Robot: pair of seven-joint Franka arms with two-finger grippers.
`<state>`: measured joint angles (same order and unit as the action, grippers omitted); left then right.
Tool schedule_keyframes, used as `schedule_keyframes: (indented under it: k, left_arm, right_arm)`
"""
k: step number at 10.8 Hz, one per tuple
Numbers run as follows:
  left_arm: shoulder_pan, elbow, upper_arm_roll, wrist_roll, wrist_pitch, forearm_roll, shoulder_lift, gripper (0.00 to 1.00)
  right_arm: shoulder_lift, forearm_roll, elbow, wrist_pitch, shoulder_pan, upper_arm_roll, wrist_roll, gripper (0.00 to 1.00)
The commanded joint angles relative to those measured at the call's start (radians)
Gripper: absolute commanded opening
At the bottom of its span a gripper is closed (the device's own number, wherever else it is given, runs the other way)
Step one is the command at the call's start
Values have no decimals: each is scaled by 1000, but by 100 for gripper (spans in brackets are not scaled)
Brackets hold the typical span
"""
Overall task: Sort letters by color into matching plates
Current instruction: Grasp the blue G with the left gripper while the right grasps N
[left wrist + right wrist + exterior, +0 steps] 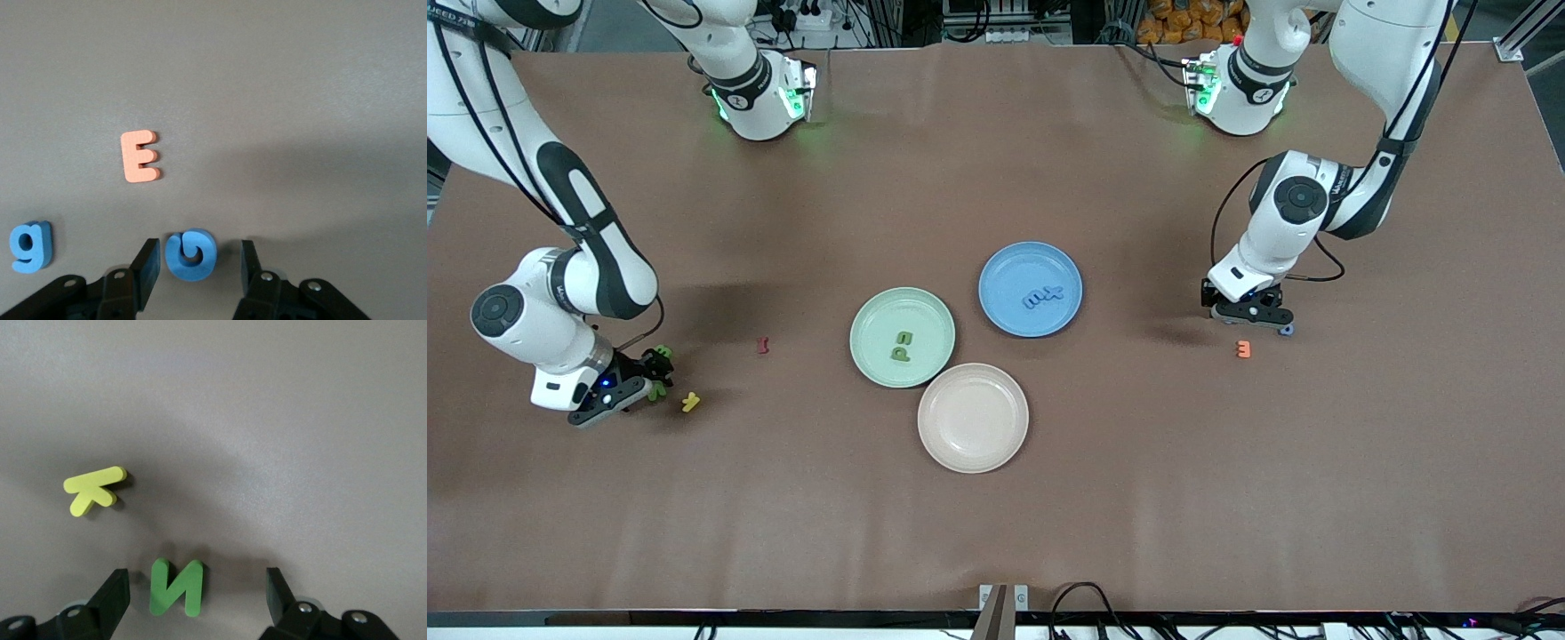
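Green N (175,587) lies between the right gripper's (193,597) spread fingers and blue letter (191,254) between the left gripper's (200,267) part-open ones, so both should close squarely before lifting.

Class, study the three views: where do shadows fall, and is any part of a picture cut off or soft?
Front view: soft shadows spread on the table beside each arm; green lights glow at both bases. Left wrist view: a broad shadow surrounds the blue letter between the left gripper fingers, which the frame edge crops. Right wrist view: a similar shadow lies around the green letter; the right gripper is cropped too.
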<state>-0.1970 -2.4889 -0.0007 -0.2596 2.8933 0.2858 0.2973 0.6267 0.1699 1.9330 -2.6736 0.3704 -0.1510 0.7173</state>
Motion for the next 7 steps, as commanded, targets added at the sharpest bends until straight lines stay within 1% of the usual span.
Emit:
schedule_keyframes:
  k: [1,2,3,4,6,7]
  left_arm:
    - [5,-15,14,43,29,-16,0,55]
    - [5,-16,14,45,32,-16,0,55]
    - [7,-19,14,45,40,-14,2,55]
    - [13,-19,14,46,43,-14,8,53]
    - [13,-19,14,45,49,-16,10,50]
    - [14,-19,14,45,50,-16,14,50]
  right_arm:
    - [-10,10,4,-8,5,-9,-1,84]
    - [-8,11,4,-8,9,-7,-1,79]
    - [-5,17,4,-9,7,-7,-1,77]
    - [-5,16,4,-8,10,-7,-1,87]
    - [-4,10,4,-8,9,-9,-6,86]
    - [-2,10,4,-9,9,-7,-4,86]
